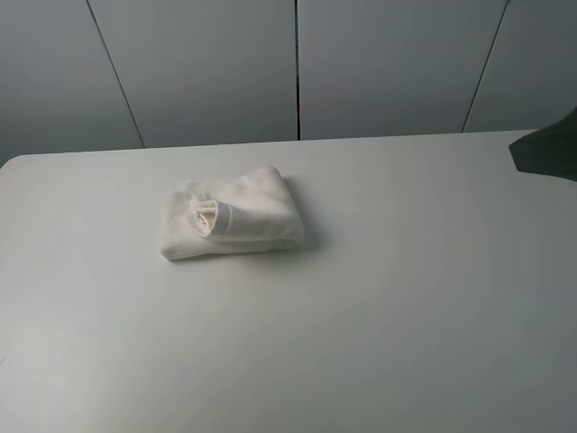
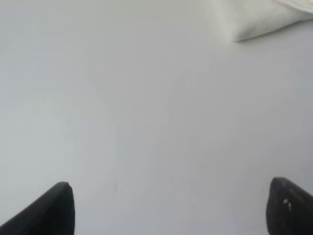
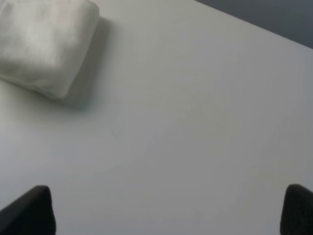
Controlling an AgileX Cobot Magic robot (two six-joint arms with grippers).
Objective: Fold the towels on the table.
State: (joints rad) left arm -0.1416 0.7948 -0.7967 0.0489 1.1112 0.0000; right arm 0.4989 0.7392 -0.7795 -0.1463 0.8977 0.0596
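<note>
The off-white towel (image 1: 232,215) lies folded into a small thick bundle on the white table (image 1: 406,298), left of the middle. A rolled fold shows on its top. A corner of it shows in the left wrist view (image 2: 264,17), and one end in the right wrist view (image 3: 41,41). My left gripper (image 2: 168,208) is open and empty over bare table, away from the towel. My right gripper (image 3: 168,210) is open and empty, also apart from the towel. A dark part of the right arm (image 1: 550,149) shows at the right edge of the high view.
Grey wall panels (image 1: 297,63) stand behind the table's far edge. Bare tabletop surrounds the towel on all sides.
</note>
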